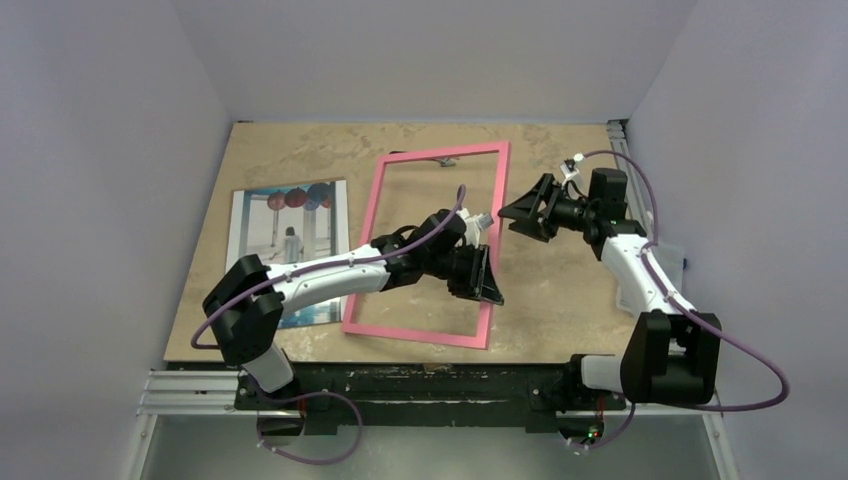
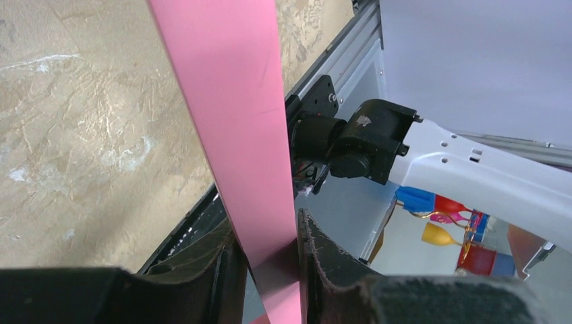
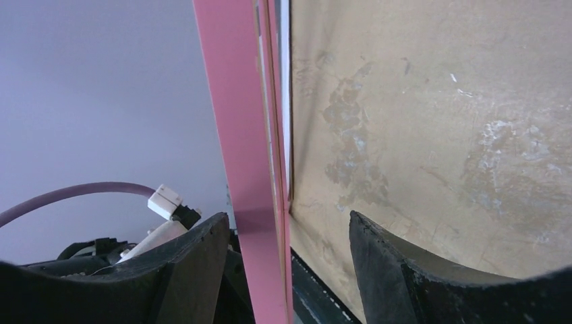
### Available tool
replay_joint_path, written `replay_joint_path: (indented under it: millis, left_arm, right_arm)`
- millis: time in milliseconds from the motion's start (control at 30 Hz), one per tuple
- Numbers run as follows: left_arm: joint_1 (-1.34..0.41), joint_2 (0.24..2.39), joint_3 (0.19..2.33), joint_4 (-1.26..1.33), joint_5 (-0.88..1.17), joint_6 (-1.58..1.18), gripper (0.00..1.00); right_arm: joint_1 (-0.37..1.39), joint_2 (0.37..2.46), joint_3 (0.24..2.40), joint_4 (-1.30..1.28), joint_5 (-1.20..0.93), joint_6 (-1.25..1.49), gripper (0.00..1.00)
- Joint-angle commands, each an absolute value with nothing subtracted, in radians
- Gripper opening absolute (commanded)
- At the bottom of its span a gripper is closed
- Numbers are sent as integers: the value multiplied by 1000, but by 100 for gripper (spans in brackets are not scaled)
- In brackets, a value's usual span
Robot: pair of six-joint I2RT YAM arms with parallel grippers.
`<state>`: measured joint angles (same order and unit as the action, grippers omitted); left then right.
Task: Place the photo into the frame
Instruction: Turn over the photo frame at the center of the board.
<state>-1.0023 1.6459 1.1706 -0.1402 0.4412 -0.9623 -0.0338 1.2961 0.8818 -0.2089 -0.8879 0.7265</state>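
Guard against twist or slip of the frame [image 1: 445,152], held over the table [image 1: 560,300] centre: pinched on one thin rail only by the left gripper [image 1: 482,280], with the right gripper [image 1: 515,212] spread loosely around that same rail. Note smooth pink front, clear pane, rigid rectangle. Locate the photo [image 1: 285,215], a flat thin print, near the left edge.

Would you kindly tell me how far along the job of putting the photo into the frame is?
Done: the frame is raised from the table, at least along its right side. In hand: the left fingers pinch its pink rail, while the right fingers straddle the frame's edge, open. Left: the photo lies face up on the table beside the frame, so it has yet to go in.
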Motion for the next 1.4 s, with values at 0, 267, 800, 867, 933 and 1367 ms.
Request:
replay_joint_path:
  millis: [0, 267, 800, 867, 933, 1367]
  left_arm:
    - [-1011, 1596, 1225, -101, 468, -838, 0]
    - [-1026, 1626, 1292, -169, 488, -799, 0]
    - [-1036, 1615, 1327, -246, 407, -788, 12]
    - [-1037, 1602, 1327, -258, 386, -791, 26]
    - [-1037, 1581, 1326, -289, 341, -792, 47]
    - [-1084, 1454, 1498, -691, -76, -749, 89]
  right_arm:
    - [-39, 1307, 886, -106, -971, 766, 63]
    - [-38, 1326, 886, -68, -1007, 797, 52]
    - [-38, 1281, 871, -77, -997, 807, 0]
    - [-38, 1263, 876, -102, -981, 805, 0]
    - [-38, 1246, 899, -158, -955, 786, 0]
    - [-37, 1147, 1216, -649, -632, 678, 0]
